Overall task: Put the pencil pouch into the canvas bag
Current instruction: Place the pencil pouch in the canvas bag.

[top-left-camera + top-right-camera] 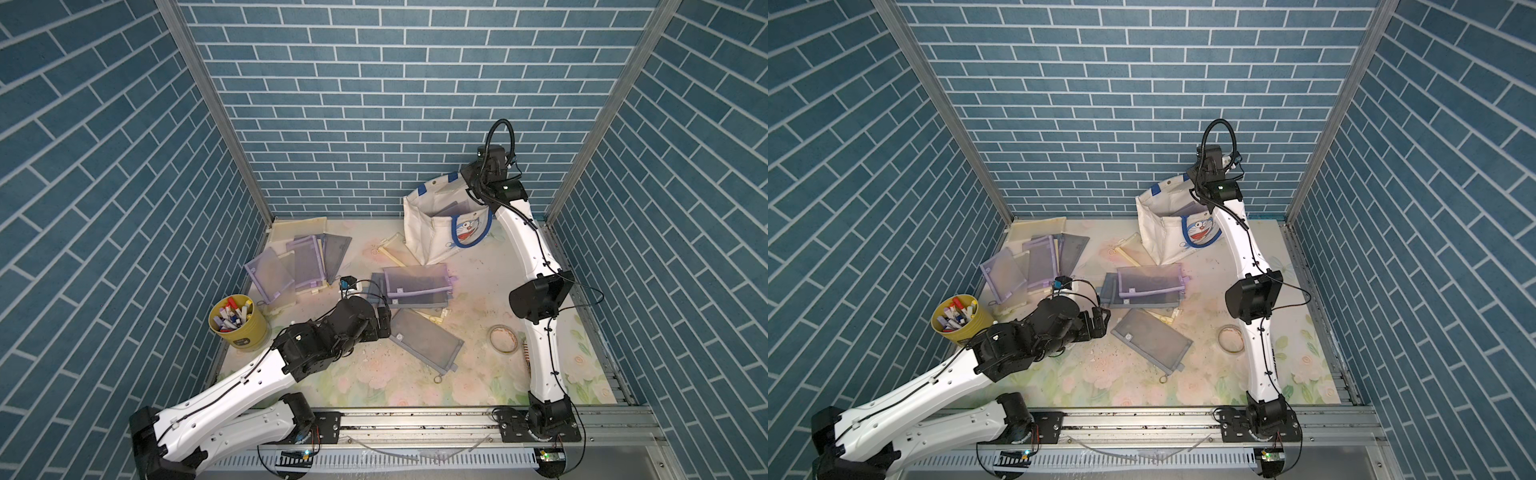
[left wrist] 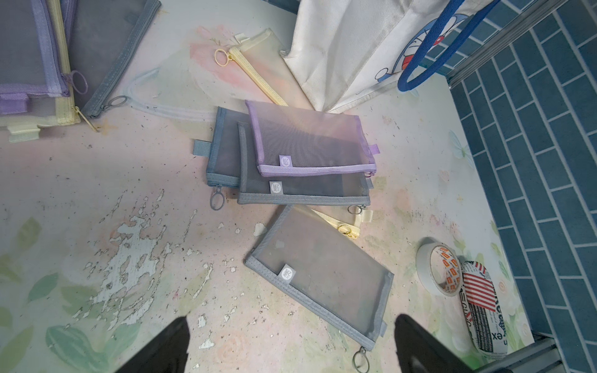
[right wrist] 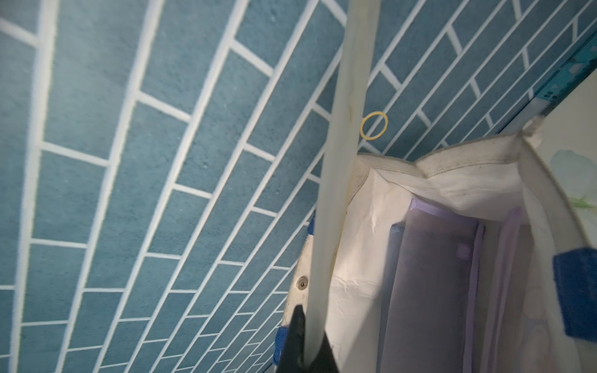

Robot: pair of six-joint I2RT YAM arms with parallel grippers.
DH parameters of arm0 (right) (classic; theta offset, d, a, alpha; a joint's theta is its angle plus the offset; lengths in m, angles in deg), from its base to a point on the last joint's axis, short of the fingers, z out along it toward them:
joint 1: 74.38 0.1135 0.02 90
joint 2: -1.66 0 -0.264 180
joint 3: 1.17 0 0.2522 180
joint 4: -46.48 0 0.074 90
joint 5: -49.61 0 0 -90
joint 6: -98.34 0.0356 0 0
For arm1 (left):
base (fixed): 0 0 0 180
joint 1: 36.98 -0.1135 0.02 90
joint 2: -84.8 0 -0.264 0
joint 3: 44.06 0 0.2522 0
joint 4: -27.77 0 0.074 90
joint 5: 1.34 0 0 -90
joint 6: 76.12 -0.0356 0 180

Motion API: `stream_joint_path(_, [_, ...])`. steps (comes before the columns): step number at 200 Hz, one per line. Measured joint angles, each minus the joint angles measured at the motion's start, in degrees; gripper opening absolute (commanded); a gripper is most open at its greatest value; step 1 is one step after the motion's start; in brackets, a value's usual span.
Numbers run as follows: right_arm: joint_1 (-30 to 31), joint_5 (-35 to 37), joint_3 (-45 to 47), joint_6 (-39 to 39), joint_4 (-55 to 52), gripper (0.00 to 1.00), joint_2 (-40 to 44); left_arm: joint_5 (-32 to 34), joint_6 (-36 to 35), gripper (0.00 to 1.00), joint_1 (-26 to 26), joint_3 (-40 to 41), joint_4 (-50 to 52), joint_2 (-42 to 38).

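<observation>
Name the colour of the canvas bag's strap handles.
Blue. The strap handle of the canvas bag shows best in the left wrist view.

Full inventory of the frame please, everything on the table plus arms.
canvas bag: 1, cream-white, blue handles, back right.
pouches in bag: at least 2, grey and purple, inside.
cream pouch: 1, cream, yellow ring pull, by the bag's rim.
back-left pile: several pouches, purple, yellow, grey; count unclear.
centre stack: 3, purple pouch on grey pouch on blue-grey pouch, mid table.
lone grey pouch: 1, grey, in front of the stack.
yellow pouches: 2, one beside bag, another poking from under the stack.
cup of markers: 1, yellow, left edge.
tape roll: 1, white, beside a long printed item, right side.
left gripper: 1, black, open, above table near lone grey pouch.
right gripper: 1, black, shut on cream pouch.
</observation>
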Motion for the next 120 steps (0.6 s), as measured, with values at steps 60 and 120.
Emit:
stream_joint_path(60, [2.62,1.31,2.99,1.01,1.95,0.00,-0.17,0.50,0.76,0.99,0.00,0.00,0.37,-1.29])
stream_joint_path(120, [4.59,2.25,6.95,2.36,2.32,0.00,-0.50,0.66,1.38,0.99,0.00,0.24,1.03,-2.23])
